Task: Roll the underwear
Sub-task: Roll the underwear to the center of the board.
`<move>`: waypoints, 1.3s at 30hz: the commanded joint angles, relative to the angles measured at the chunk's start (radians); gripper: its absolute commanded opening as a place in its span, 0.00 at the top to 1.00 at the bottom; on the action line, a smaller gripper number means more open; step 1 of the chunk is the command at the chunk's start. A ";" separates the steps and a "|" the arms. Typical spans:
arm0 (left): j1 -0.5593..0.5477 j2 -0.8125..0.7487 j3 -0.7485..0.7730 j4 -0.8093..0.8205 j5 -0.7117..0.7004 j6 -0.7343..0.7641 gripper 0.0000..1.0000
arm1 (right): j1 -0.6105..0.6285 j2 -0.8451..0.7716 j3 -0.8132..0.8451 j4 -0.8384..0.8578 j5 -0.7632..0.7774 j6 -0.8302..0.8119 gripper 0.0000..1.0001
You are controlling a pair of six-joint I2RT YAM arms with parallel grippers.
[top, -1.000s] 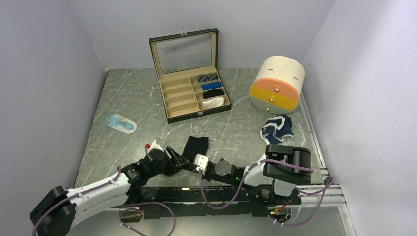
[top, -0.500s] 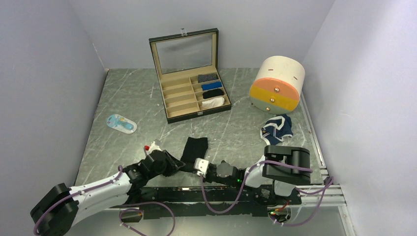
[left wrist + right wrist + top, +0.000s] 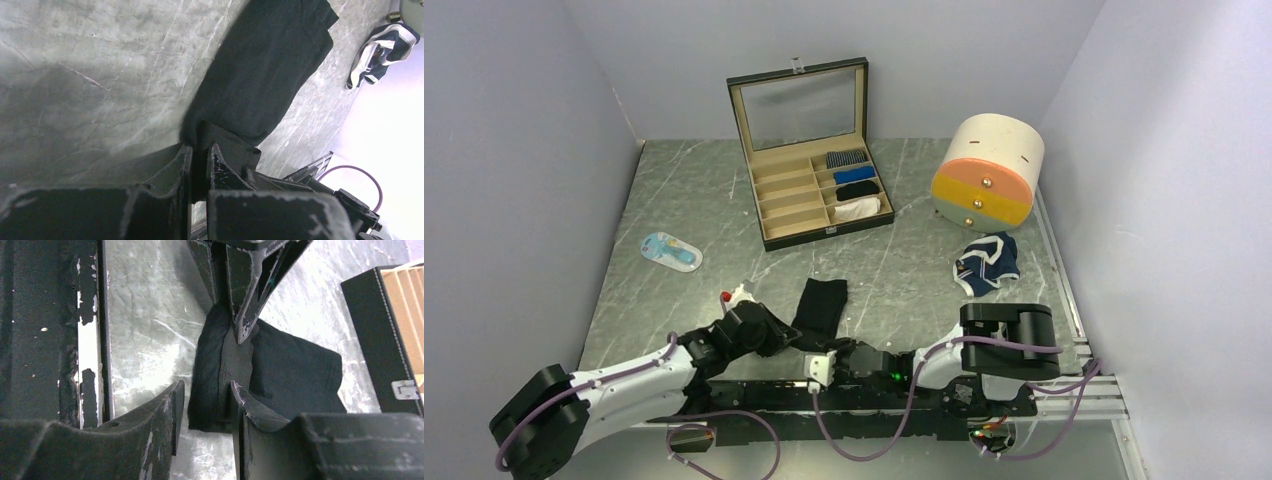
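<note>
A two-arm robot is working at a grey marbled table (image 3: 714,200). The left arm is lying low across the near edge, stretching from the lower left toward the middle with its wrist close to the surface. The left gripper (image 3: 794,335) is clamping its fingers (image 3: 182,160) together on a raised fold at the near edge of the black underwear (image 3: 822,300). The wrist view is showing that fold pinched between the two nearly closed fingers.

The rest of the black underwear is lying flat on the table, stretching away from the arms toward the middle.

The right arm is folding in from its base on the right, its forearm running leftward along the near edge. The right gripper (image 3: 814,362) is pointing at the same near edge of the cloth, facing the left gripper. Its jaws are standing apart. Its wrist view is showing the cloth's edge in the gap between the fingers (image 3: 172,407), but whether they are touching it is unclear.

The navy underwear (image 3: 987,262), with white trim, is lying crumpled well off to the right, just in front of a round drawer unit (image 3: 987,165). An open box (image 3: 784,195) is sitting at the far middle.
</note>
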 commanded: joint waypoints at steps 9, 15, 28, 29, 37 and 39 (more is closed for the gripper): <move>0.004 0.048 -0.030 -0.225 -0.039 0.067 0.95 | 0.020 0.105 0.060 0.053 0.137 -0.126 0.65; 0.003 -0.012 -0.017 -0.300 -0.066 0.074 0.95 | 0.018 0.077 0.033 0.056 0.147 -0.055 0.97; 0.003 -0.150 0.025 -0.432 -0.101 0.079 0.47 | -0.112 -0.024 0.017 -0.005 -0.320 0.475 1.00; 0.004 -0.165 0.032 -0.448 -0.109 0.081 0.43 | -0.130 -0.026 0.009 0.011 -0.340 0.526 1.00; 0.003 -0.285 0.062 -0.467 -0.150 0.157 0.25 | -0.286 0.065 0.002 0.120 -0.543 0.864 1.00; 0.004 -0.303 0.062 -0.459 -0.161 0.182 0.24 | -0.316 0.113 0.005 0.152 -0.580 0.949 1.00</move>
